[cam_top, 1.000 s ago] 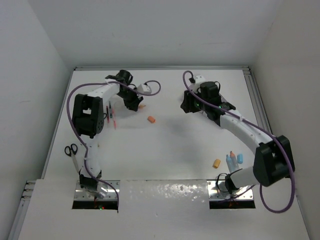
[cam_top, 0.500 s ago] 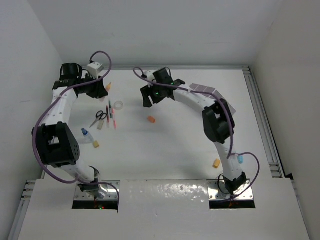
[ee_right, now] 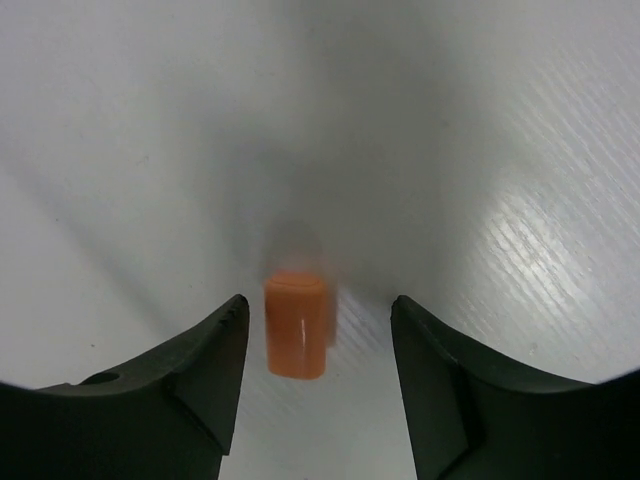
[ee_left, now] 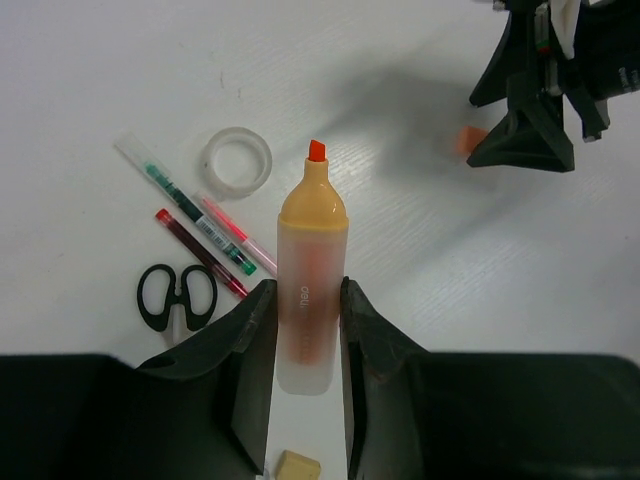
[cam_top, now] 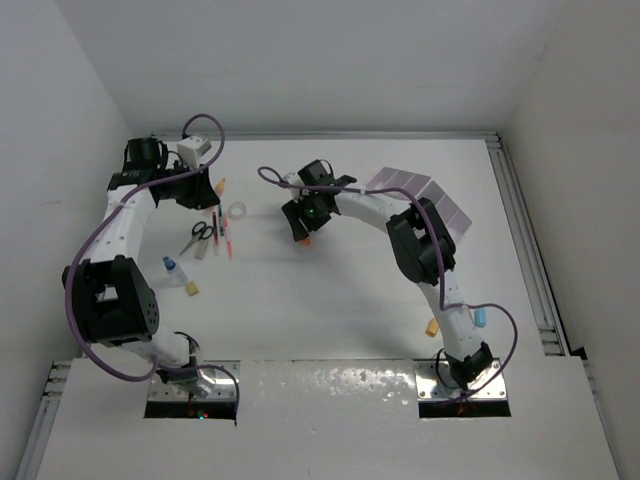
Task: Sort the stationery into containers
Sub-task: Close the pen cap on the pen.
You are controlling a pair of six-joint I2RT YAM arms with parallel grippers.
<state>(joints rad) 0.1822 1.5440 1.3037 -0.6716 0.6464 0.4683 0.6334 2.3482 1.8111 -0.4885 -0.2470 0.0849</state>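
My left gripper [ee_left: 307, 290] is shut on an orange highlighter [ee_left: 311, 250] with its tip bare, held above the far-left table [cam_top: 208, 190]. Below it lie a tape ring [ee_left: 237, 160], black-handled scissors [ee_left: 177, 295] and thin red and green pens [ee_left: 200, 250]. My right gripper [ee_right: 320, 340] is open, its fingers on either side of a small orange cap-like piece [ee_right: 297, 325] that rests on the table, not gripped. From above that gripper [cam_top: 303, 230] is mid-table. The white organiser [cam_top: 420, 188] with lilac compartments stands at the back right.
A blue-capped bottle [cam_top: 172, 265] and a yellow eraser [cam_top: 191, 288] lie left of centre. Another yellow eraser [cam_top: 432, 327] and a blue-capped item [cam_top: 479, 317] sit near the right arm's base. White walls close in the table on three sides.
The right gripper has come down from beside the orange piece to straddle it. The left arm swung to the far left a second ago and has since kept the highlighter nearly still.
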